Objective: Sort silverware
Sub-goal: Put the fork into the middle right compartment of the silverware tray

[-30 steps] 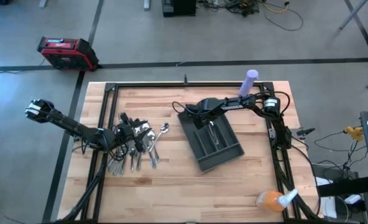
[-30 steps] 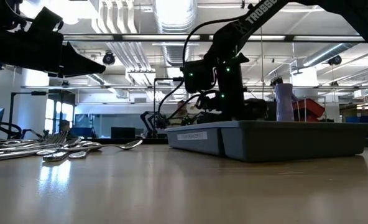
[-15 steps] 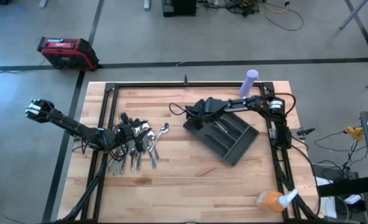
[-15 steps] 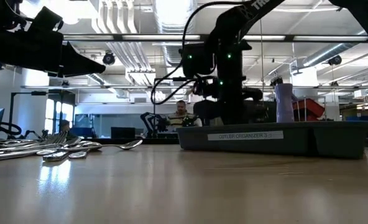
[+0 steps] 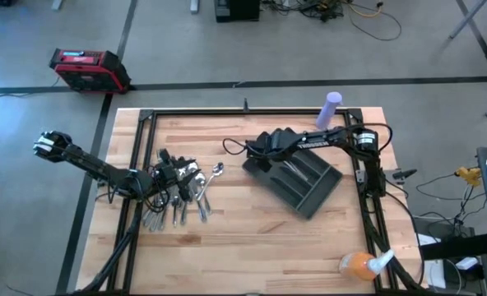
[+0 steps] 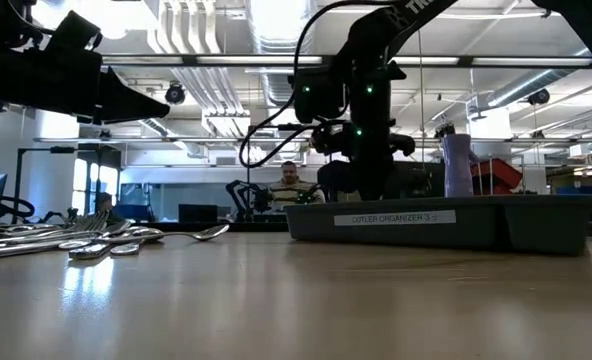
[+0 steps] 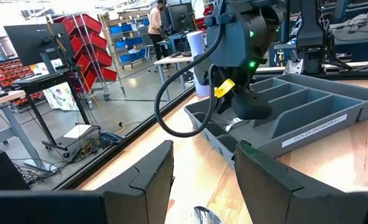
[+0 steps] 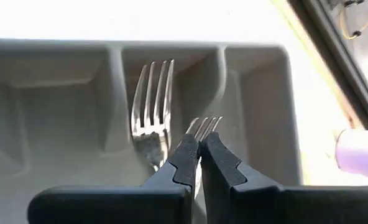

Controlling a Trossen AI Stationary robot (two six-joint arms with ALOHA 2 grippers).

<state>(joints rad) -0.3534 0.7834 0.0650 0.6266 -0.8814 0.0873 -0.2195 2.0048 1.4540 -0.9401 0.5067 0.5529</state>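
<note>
The silverware lies in a loose pile on the table's left part, and in the low view the pieces rest flat on the wood. My left gripper hangs open a little above the pile. The dark grey tray lies slantwise on the table's right half. My right gripper is shut and points down into the tray's far-left end. Two forks lie in the tray's compartments; the tines of one show just past the shut fingertips. My right gripper's shut fingers come from above into the tray's far-left end, right over the neck of one fork. The fingers themselves hide the spot beneath them. Whether they touch the fork or the tray's floor, I cannot tell.
A purple bottle stands at the table's far right edge. An orange object lies at the near right corner. Bare wood runs along the near side. A red case sits on the floor. A person sits beyond the table.
The tray has turned about on the table with my right gripper at its far-left end: its near end has swung toward the table's right edge while the far-left end has stayed nearly in place. In the last half second it has kept still.
</note>
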